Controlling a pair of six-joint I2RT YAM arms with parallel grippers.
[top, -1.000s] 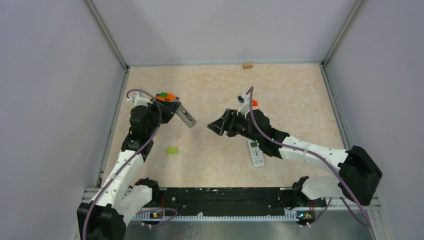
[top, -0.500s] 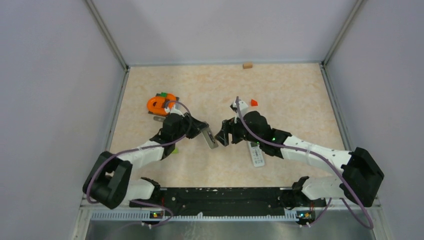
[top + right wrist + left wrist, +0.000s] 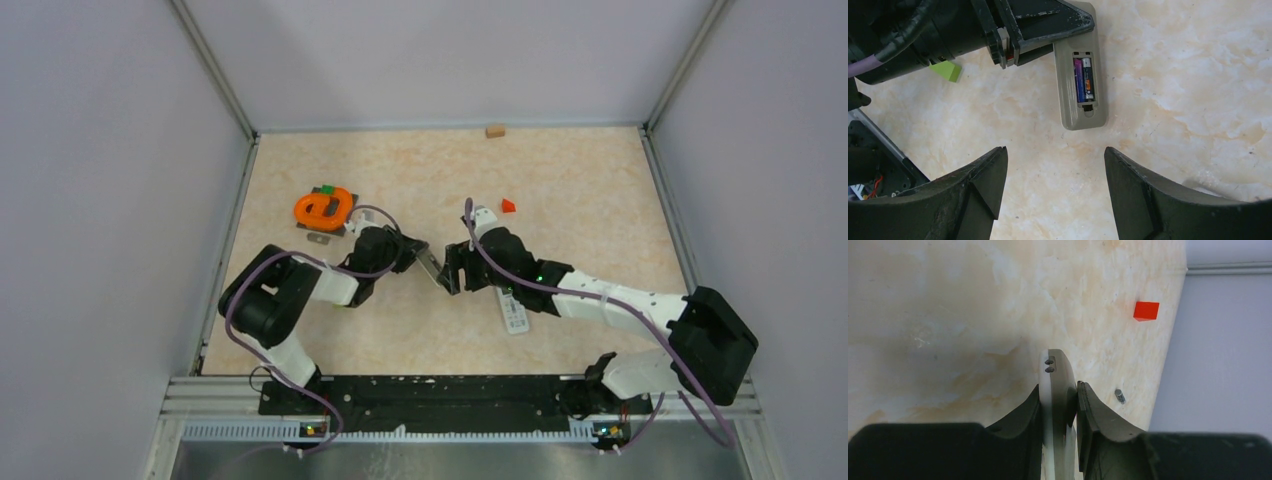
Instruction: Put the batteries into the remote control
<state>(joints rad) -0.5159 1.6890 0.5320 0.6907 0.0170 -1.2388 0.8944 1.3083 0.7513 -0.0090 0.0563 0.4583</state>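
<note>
The left gripper (image 3: 1060, 396) clamps the front and back faces of the grey-beige plastic remote control (image 3: 1096, 100), two purple-black batteries (image 3: 1083, 80) seated in its uncovered back; the right gripper (image 3: 1054, 152) hangs opposite, jaws apart. Light, rigid, slick casing likely: a face grip suits.

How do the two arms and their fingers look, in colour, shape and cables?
The left arm and right arm have white links and black joints; a purple cable runs along each. The left fingers and right fingers are dark, curved and taper to tips.
</note>
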